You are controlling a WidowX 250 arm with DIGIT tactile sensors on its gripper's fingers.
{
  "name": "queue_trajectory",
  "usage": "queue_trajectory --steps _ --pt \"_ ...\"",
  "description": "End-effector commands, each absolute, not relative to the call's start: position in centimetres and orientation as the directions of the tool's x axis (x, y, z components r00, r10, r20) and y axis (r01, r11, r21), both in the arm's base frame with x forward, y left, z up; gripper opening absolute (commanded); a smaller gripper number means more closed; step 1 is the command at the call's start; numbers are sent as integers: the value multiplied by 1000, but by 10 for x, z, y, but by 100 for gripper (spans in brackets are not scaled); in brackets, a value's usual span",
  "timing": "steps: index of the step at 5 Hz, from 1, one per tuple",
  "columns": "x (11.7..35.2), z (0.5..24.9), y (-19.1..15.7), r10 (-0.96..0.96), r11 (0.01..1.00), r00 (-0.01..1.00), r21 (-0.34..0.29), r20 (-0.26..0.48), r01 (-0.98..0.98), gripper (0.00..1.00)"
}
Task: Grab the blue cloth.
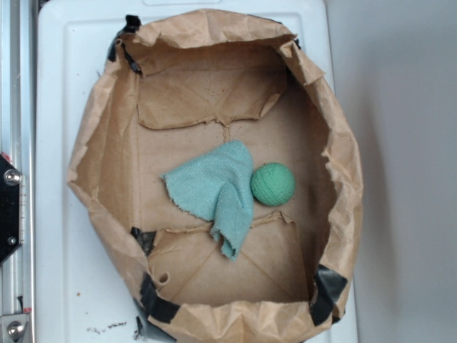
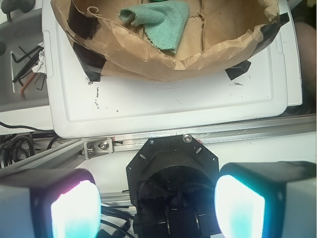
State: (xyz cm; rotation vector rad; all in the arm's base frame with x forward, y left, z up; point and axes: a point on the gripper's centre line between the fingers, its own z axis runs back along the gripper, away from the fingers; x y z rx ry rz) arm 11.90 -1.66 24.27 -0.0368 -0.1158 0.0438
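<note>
The blue cloth (image 1: pixel 214 193) is a pale teal woven square, crumpled and folded, lying on the floor of a brown paper-lined bin (image 1: pixel 93 143). A green textured ball (image 1: pixel 273 184) touches its right edge. In the wrist view the cloth (image 2: pixel 161 17) shows at the top, inside the bin's paper rim. My gripper (image 2: pixel 158 208) is open and empty, its two glowing pads (image 2: pixel 74 210) wide apart, well back from the bin over the robot's black base. The gripper does not show in the exterior view.
The bin sits on a white plastic lid (image 2: pixel 163 106). An aluminium rail (image 2: pixel 208 136) runs between lid and robot base (image 2: pixel 173 183). Black tape (image 1: pixel 325 289) patches the bin's corners. Hex keys (image 2: pixel 25 57) and cables lie at the wrist view's left.
</note>
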Motion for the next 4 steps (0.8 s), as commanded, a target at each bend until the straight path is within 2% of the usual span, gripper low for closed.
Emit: queue_trajectory --steps 1,2,4 --pt "119 243 -17 46 998 992 -39 115 -42 100" --pt "161 234 -36 73 997 974 -41 214 -66 100" --pt "218 213 -33 116 993 944 -22 310 -115 100"
